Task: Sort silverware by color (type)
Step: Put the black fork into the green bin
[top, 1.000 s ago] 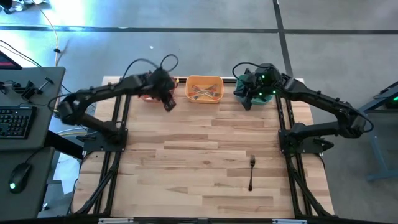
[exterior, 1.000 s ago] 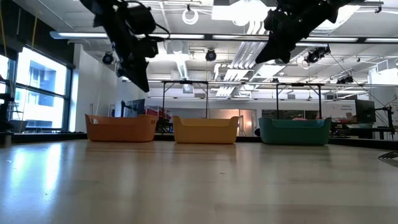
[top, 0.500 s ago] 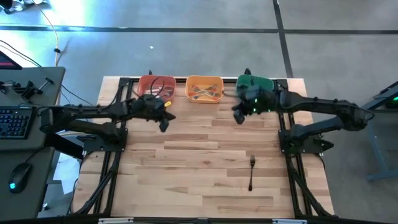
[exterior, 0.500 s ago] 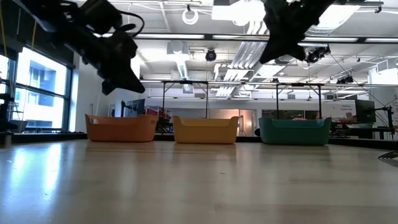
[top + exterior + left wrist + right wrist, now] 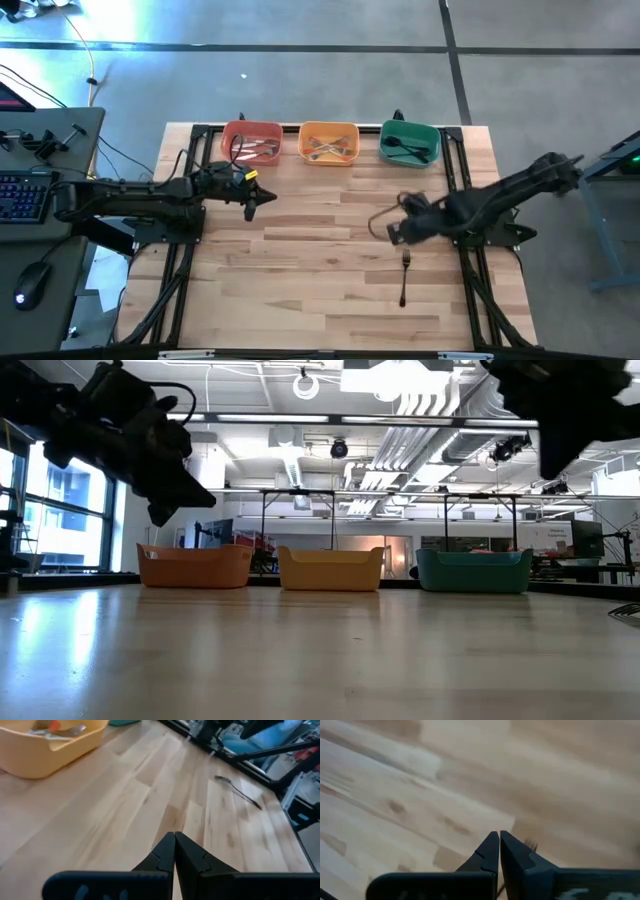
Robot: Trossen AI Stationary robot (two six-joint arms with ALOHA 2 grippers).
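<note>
One fork (image 5: 404,277) is left out on the wooden surface (image 5: 300,270); by its dark handle it looks like the black kind, though the colour is hard to be sure of. It lies just below the right gripper (image 5: 393,232), tines pointing toward it and handle running away toward the near edge. That gripper has its two fingers pressed together and carries nothing. It hangs well above the boards with the fork's tines (image 5: 530,843) just ahead of its fingertips, which reads as lining up for the last pickup; the fingers would have to part before they could take the handle.

The left gripper (image 5: 268,197) is likewise pinched shut and empty, held out over bare boards well to the side of the fork (image 5: 238,791). It seems simply parked clear of the other arm.

Beyond both grippers, along the far edge, stand three bins: red (image 5: 251,146), yellow (image 5: 328,143) and green (image 5: 410,142). Each already holds forks, so the sorting looks nearly done. The green bin's contents look dark, which suggests it is where the loose fork belongs.
</note>
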